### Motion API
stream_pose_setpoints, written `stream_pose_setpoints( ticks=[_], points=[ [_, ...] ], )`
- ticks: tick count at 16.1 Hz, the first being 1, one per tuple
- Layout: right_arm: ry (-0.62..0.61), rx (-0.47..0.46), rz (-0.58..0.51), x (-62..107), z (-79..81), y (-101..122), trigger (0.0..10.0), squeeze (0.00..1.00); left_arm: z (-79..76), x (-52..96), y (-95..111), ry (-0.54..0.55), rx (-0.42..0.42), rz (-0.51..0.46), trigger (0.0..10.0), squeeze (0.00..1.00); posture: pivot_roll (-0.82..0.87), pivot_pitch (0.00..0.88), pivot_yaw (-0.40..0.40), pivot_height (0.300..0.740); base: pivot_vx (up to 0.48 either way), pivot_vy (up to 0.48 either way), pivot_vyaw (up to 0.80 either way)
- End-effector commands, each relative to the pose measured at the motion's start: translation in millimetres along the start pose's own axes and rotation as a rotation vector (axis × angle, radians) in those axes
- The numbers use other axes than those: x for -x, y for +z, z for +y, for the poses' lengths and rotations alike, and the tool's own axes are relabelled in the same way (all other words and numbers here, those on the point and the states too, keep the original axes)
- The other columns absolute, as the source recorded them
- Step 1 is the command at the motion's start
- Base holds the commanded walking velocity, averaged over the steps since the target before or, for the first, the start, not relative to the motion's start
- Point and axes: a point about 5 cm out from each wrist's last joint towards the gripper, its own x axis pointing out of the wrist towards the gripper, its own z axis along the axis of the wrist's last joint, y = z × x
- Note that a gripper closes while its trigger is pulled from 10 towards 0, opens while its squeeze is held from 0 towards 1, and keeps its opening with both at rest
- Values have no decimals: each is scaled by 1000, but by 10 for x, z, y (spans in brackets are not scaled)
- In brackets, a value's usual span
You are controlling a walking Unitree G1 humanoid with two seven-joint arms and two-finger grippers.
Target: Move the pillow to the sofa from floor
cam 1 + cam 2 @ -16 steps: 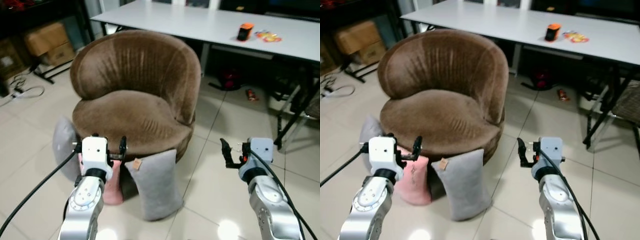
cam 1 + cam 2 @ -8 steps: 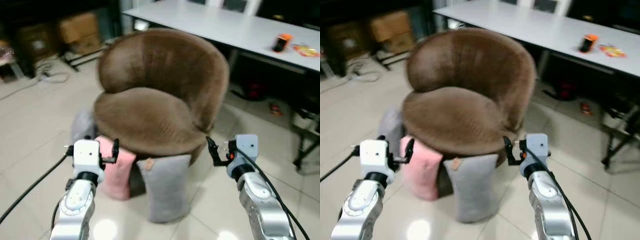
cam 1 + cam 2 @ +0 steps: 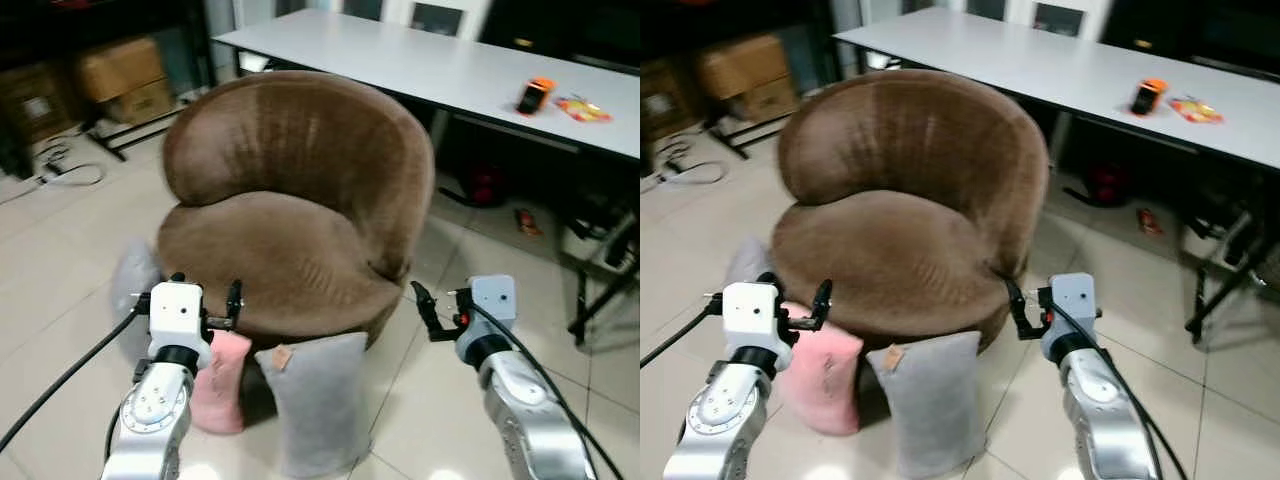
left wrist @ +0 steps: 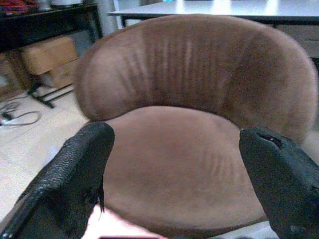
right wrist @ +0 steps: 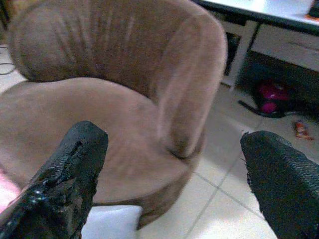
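A grey pillow (image 3: 315, 400) leans upright on the floor against the front of the round brown sofa chair (image 3: 290, 200). A pink pillow (image 3: 220, 380) stands just left of it, and another grey pillow (image 3: 130, 285) lies at the chair's left side. My left gripper (image 3: 205, 298) hovers open above the pink pillow, facing the seat (image 4: 189, 149). My right gripper (image 3: 438, 312) is open beside the chair's right front, above bare floor. The pink pillow's top edge (image 4: 114, 229) peeks between the left fingers (image 4: 75, 184).
A long white table (image 3: 450, 70) stands behind the chair with an orange object (image 3: 533, 95) on it. Cardboard boxes (image 3: 120, 70) and cables (image 3: 60, 175) lie at the back left. Red items (image 3: 485, 185) and black frame legs (image 3: 600, 260) sit at the right.
The whole view has swung and shifted, so the camera moved. Both arms hold about the same pose before the chair and both grippers stay open. The pillows have not moved.
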Motion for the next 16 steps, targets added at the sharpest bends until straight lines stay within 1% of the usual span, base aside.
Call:
stream_pose_setpoints(
  ticks=[1,4,5,7,9,11,13,16],
  points=[
    [10,13,-26,-16,21,64,10000,0,2,37,-14,-4,-6,3,10000,0,-68,0,-16,740,270,0,800],
    [12,22,-24,-17,13,57,10000,0,5,59,-35,-2,-6,9,10000,0,-67,0,-25,740,269,0,800],
    [4,22,-27,-24,0,64,10000,0,6,63,-39,-1,-6,9,10000,0,-66,0,-27,740,259,0,0],
    [-33,-43,-41,-39,-57,81,10000,0,1,64,-39,-4,-7,8,10000,0,-65,0,-26,740,257,0,0],
    [-68,-57,-63,-36,-89,101,10000,0,6,63,-37,-7,-11,7,10000,0,-66,0,-22,740,253,0,0],
    [-107,-72,-82,-16,-119,111,10000,0,8,51,-26,-10,-27,-6,10000,0,-70,0,-18,740,0,0,0],
    [-114,-97,-68,-3,-132,92,10000,0,-12,54,-21,-23,-44,-22,10000,0,-75,0,-16,740,0,0,0],
    [-101,-90,-82,16,-122,97,10000,0,-37,57,-1,-31,-48,-45,10000,0,-77,0,-17,716,0,0,0]
  ],
)
